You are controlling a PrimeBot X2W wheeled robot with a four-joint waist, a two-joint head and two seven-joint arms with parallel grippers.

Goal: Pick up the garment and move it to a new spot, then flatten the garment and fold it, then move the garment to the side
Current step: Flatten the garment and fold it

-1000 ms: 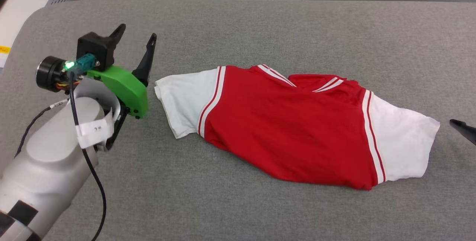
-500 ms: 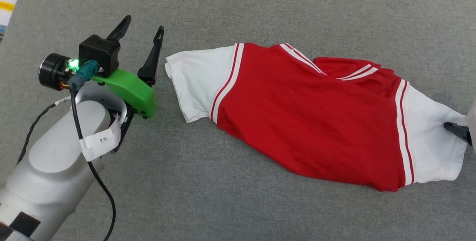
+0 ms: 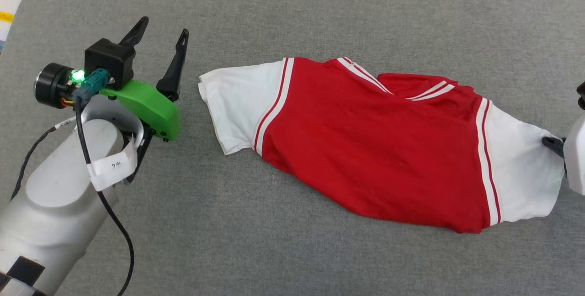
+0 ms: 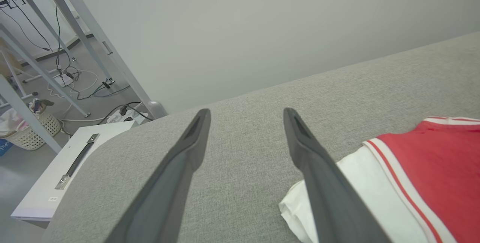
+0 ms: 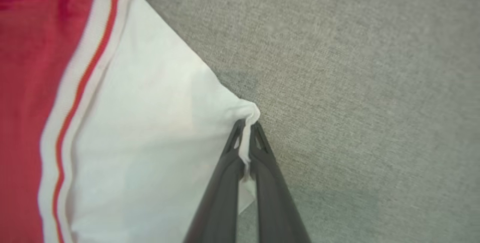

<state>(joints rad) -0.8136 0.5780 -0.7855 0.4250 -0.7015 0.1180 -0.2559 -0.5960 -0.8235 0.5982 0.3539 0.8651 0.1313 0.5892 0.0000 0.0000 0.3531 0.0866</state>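
The garment [image 3: 374, 145], a red jersey with white sleeves and red-white striped trim, lies spread out, mostly smooth, across the grey surface. My right gripper [image 5: 246, 126] is shut on the edge of its right white sleeve [image 5: 150, 141], with a fold of white cloth pinched between the fingers; in the head view that gripper [image 3: 548, 143] shows at the far right edge on the sleeve. My left gripper [image 3: 160, 35] stands open just left of the other white sleeve [image 3: 237, 99], apart from it. In the left wrist view the open fingers [image 4: 187, 160] frame bare grey cloth, with the garment [image 4: 412, 168] at the lower right.
The grey padded surface [image 3: 292, 250] spreads all around the garment. Beyond its rounded far-left corner stand a white cabinet top [image 4: 56, 175], metal frame legs [image 4: 93, 36], floor cables and a wicker basket [image 4: 37, 130]. A pale wall [image 4: 262, 21] rises behind.
My right gripper has come in onto the right sleeve and shut on its edge. The head camera tilted down, so the whole picture shifted. The left gripper stays open beside the left sleeve.
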